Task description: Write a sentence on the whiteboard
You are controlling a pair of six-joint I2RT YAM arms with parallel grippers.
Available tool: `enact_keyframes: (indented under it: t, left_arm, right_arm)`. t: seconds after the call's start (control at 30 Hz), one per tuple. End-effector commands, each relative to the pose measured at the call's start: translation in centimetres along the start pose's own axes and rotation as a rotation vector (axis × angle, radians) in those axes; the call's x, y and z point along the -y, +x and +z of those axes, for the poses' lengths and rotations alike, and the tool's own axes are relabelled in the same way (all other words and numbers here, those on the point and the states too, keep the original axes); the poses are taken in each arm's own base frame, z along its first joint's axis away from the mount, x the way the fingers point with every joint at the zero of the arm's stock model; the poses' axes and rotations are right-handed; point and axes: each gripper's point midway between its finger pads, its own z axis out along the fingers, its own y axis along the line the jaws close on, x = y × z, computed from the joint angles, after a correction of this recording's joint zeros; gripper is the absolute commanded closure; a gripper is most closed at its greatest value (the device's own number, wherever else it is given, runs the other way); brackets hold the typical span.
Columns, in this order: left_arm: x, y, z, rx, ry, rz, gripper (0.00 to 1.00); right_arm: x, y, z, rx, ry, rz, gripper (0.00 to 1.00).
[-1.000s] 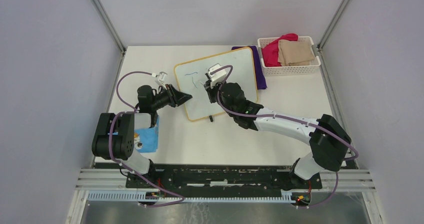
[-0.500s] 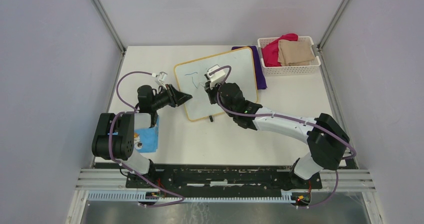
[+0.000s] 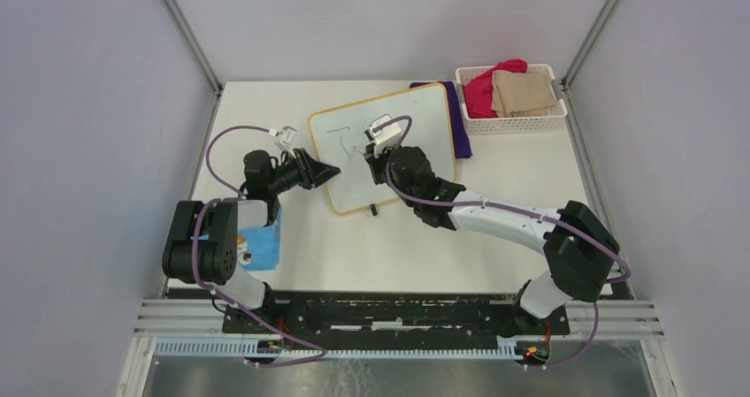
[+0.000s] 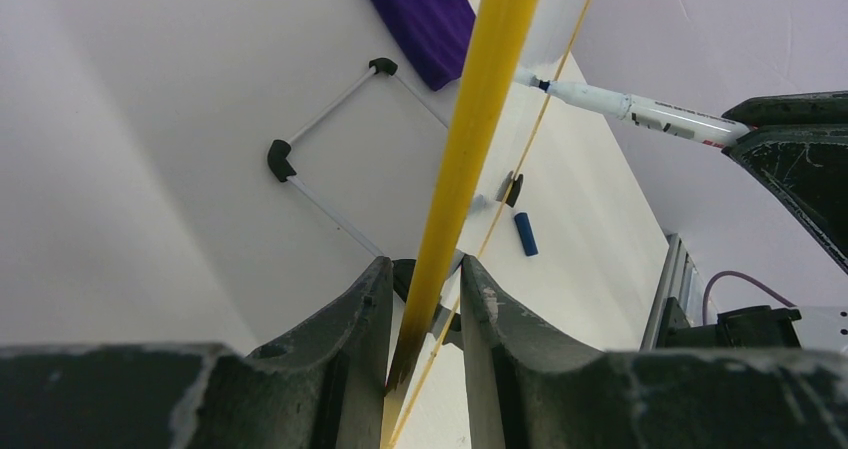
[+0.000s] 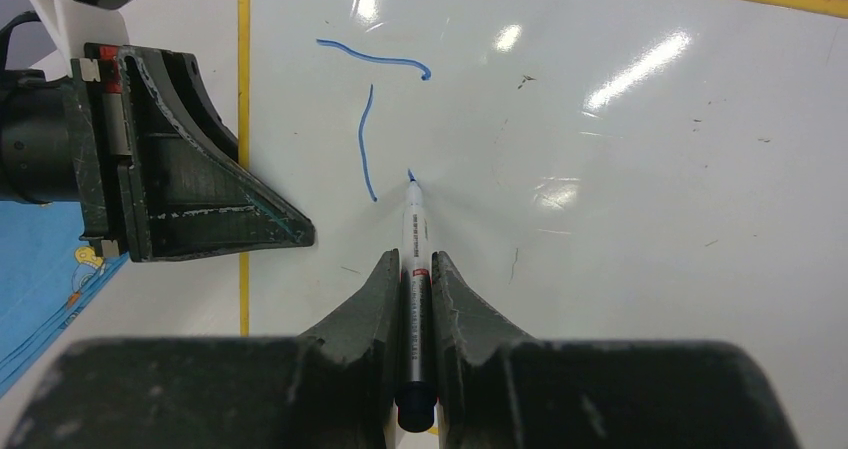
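The whiteboard stands tilted up, askew, mid-table, its yellow-tan frame also showing in the left wrist view. Of the sentence only a blue T-shaped pair of strokes shows, also in the top view. My right gripper is shut on a white marker, its blue tip touching the board just right of the strokes; it also shows from above. My left gripper is shut on the board's left frame edge, as the top view and the right wrist view show.
A white basket with red and tan cloths stands at the back right. A purple cloth lies under the board's right edge. A blue booklet lies by the left arm. A blue marker cap lies on the table.
The right gripper has shifted very slightly on the board with the marker. The left arm and the board have not moved.
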Motion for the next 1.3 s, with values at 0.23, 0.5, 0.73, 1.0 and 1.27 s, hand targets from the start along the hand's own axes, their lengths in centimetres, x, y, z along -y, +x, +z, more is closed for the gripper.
enact_keyframes:
  t: [0.23, 0.5, 0.73, 1.0, 1.27]
  left_arm:
    - [0.8, -1.0, 0.3, 0.012, 0.023, 0.092, 0.63]
    - [0.8, -0.9, 0.3, 0.007, 0.026, 0.09, 0.67]
    - [0.6, -0.8, 0.4, 0.003, 0.022, 0.087, 0.68]
    - [0.7, -0.7, 0.4, 0.001, 0.025, 0.089, 0.68]
    - [0.8, -0.7, 0.4, -0.002, 0.026, 0.089, 0.68]
  right_arm:
    - [2.4, -1.1, -0.7, 0.028, 0.068, 0.022, 1.0]
    - [2.5, -2.6, -0.3, 0.056, 0.07, 0.027, 1.0]
    - [2.1, -3.4, 0.0, 0.073, 0.057, 0.033, 1.0]
    - [1.8, -4.1, 0.4, 0.082, 0.047, 0.034, 1.0]
    - [0.7, -4.1, 0.9, 0.076, -0.003, 0.03, 1.0]
